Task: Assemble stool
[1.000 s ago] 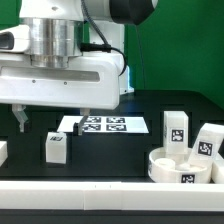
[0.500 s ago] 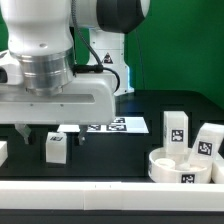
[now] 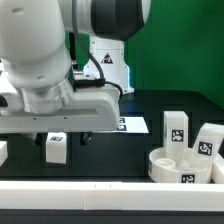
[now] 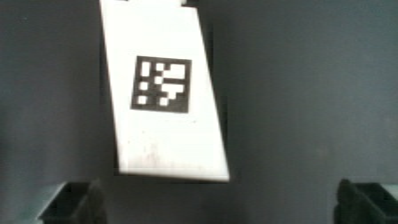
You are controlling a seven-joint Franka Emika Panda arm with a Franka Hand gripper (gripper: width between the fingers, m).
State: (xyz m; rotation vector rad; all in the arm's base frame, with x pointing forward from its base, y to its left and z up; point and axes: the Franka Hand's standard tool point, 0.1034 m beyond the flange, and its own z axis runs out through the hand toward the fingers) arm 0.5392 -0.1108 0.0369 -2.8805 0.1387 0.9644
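Observation:
A white blocky stool leg [image 3: 56,148] with a square tag lies on the black table at the exterior view's left. My gripper [image 3: 52,134] hangs right above it, open and holding nothing. In the wrist view the leg [image 4: 169,95] lies ahead of the gripper [image 4: 217,205], and the dark fingertips [image 4: 68,205] sit wide apart, not touching it. The round disc seat [image 3: 183,165] lies at the exterior view's lower right. Two more legs [image 3: 176,127] [image 3: 207,140] stand in the seat.
The marker board [image 3: 128,124] lies flat behind the gripper, mostly hidden by the hand. A long white border rail [image 3: 100,190] runs along the front edge. A small white piece [image 3: 2,152] shows at the exterior view's left edge.
The arm has come down over the leg at the exterior view's left. The hand now hides most of the marker board. The leg, the seat and the other legs have not moved.

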